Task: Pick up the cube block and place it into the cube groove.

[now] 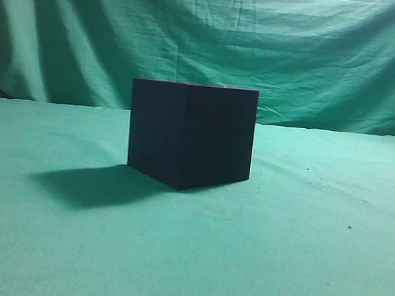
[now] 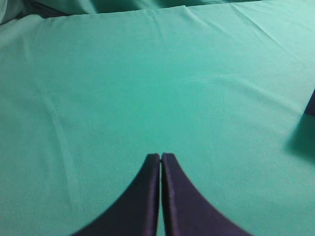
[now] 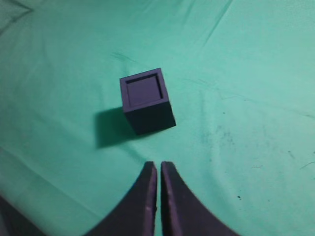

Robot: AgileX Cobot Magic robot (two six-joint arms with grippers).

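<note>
The cube groove [image 1: 191,137] is a near-black box standing mid-table on the green cloth. In the right wrist view its side wall [image 3: 152,118] is dark and its top has a dark rim. A lighter purple square fills that rim; it looks like the top face of the cube block [image 3: 142,91], sitting inside the groove. No separate small cube lies on the cloth. My right gripper [image 3: 159,163] is shut and empty, above the cloth short of the box. My left gripper [image 2: 161,155] is shut and empty over bare cloth. Neither gripper shows in the exterior view.
Green cloth [image 1: 313,257] covers the table and hangs as a backdrop [image 1: 318,55]. The box casts a shadow [image 1: 96,184] to its left. A dark corner [image 2: 311,103] shows at the right edge of the left wrist view.
</note>
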